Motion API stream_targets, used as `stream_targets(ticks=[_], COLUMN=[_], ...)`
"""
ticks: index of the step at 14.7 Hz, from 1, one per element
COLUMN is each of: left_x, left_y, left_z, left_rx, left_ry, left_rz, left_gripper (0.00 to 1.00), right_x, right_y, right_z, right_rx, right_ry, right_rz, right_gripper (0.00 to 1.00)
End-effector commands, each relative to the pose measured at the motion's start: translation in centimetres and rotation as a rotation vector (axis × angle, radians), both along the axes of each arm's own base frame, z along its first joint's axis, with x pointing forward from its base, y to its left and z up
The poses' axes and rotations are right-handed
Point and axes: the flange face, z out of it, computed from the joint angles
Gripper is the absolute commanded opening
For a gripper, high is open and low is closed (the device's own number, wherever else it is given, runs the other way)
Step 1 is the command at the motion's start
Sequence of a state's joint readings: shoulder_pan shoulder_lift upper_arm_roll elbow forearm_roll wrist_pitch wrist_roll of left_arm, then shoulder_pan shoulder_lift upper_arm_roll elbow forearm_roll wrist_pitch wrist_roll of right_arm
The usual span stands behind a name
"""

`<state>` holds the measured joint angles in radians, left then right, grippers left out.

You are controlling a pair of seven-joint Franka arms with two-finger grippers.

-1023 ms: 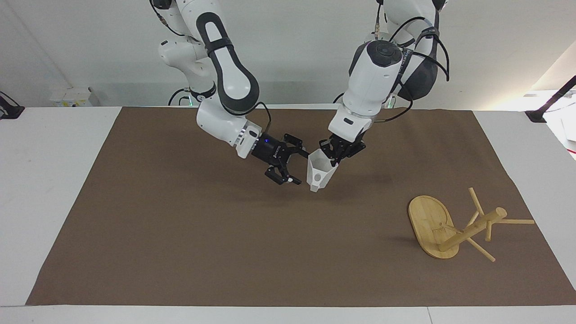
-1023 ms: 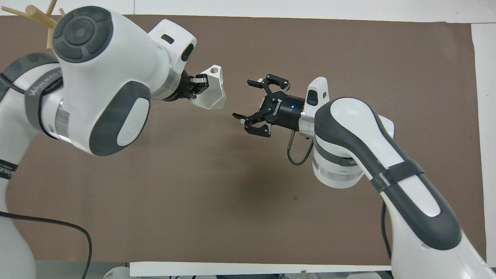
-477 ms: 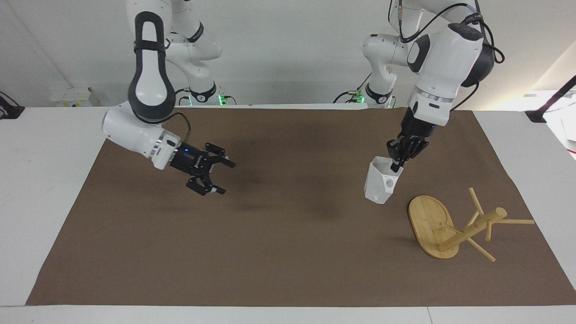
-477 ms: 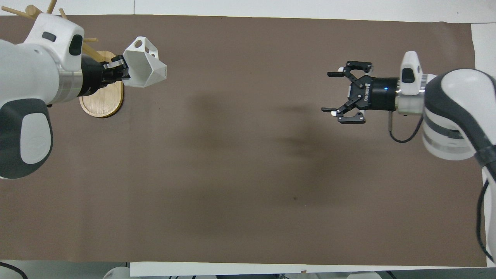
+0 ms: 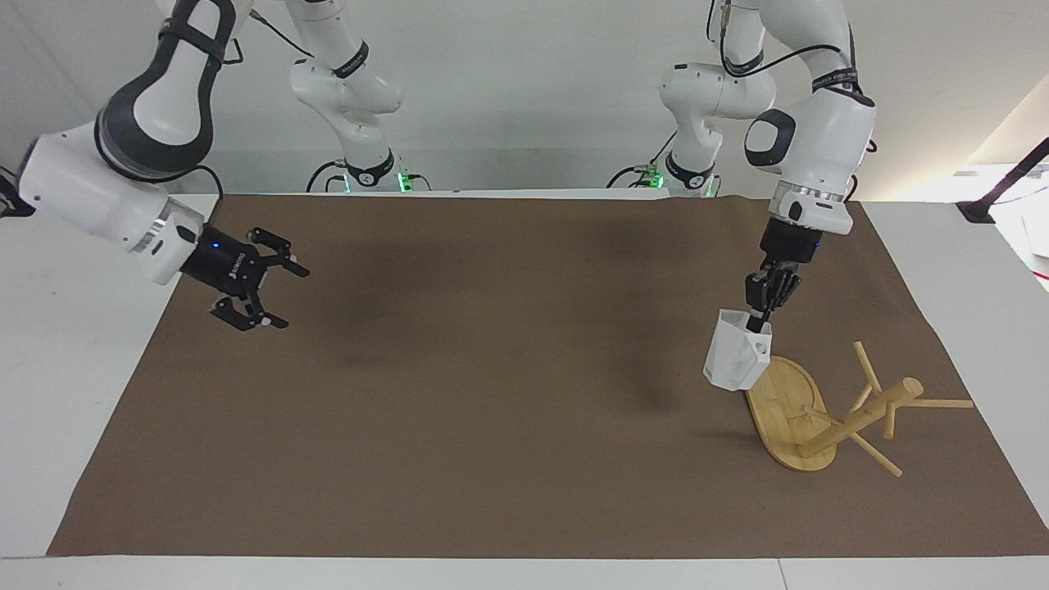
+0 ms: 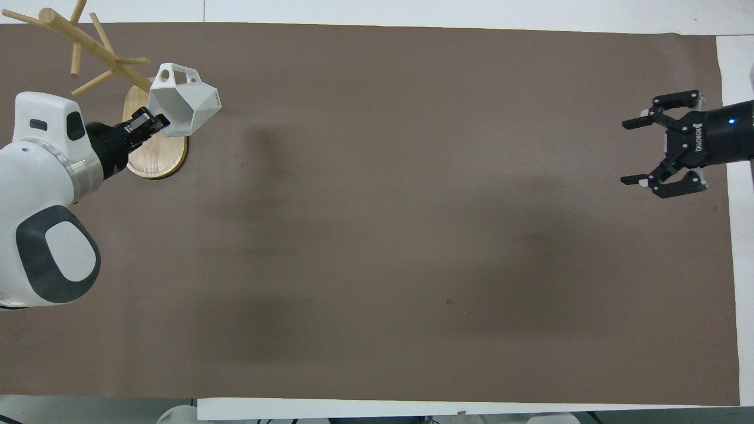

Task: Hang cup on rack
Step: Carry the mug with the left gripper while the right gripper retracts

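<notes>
The white faceted cup [image 5: 733, 360] hangs from my left gripper [image 5: 758, 324], which is shut on its rim. The cup is in the air over the edge of the rack's oval base [image 5: 787, 401], on the side toward the right arm's end of the table, and is clear of the pegs. The bamboo rack [image 5: 860, 418] sits at the left arm's end of the mat. In the overhead view the cup [image 6: 185, 103] lies beside the post [image 6: 88, 44], with my left gripper [image 6: 154, 122] over the base [image 6: 156, 162]. My right gripper [image 5: 288, 297] [image 6: 626, 152] is open and empty over the mat's edge at the right arm's end.
A brown mat [image 5: 508, 393] covers most of the white table [image 5: 82, 369]. Nothing else lies on it.
My left arm has carried the cup from the middle of the mat to the rack's base. My right arm has drawn back, open, to its own end of the table.
</notes>
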<state>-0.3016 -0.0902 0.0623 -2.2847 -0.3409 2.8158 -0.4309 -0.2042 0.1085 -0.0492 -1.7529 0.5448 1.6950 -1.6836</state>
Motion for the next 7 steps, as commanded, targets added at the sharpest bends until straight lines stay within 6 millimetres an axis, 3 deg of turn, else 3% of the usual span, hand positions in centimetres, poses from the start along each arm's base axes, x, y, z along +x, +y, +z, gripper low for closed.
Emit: stream_targets(ticks=[1, 3, 7], left_x=[1.4, 2.3, 3.3], left_y=[1.1, 3.0, 3.9], left_z=[-1.7, -2.4, -2.9], left_rx=[0.006, 0.018, -0.039], left_ry=[-0.006, 0.001, 0.016], left_rz=[0.027, 0.054, 0.113], left_gripper=[0.00, 0.00, 0.00], right_x=[-0.6, -1.4, -2.9], right_y=[-0.2, 0.4, 1.7], right_z=[3.9, 7.1, 13.5], right_rx=[-0.110, -0.212, -0.385], right_ry=[0.055, 0.073, 0.252], right_rz=[-0.098, -0.195, -0.543], right_gripper=[1.00, 1.00, 1.00])
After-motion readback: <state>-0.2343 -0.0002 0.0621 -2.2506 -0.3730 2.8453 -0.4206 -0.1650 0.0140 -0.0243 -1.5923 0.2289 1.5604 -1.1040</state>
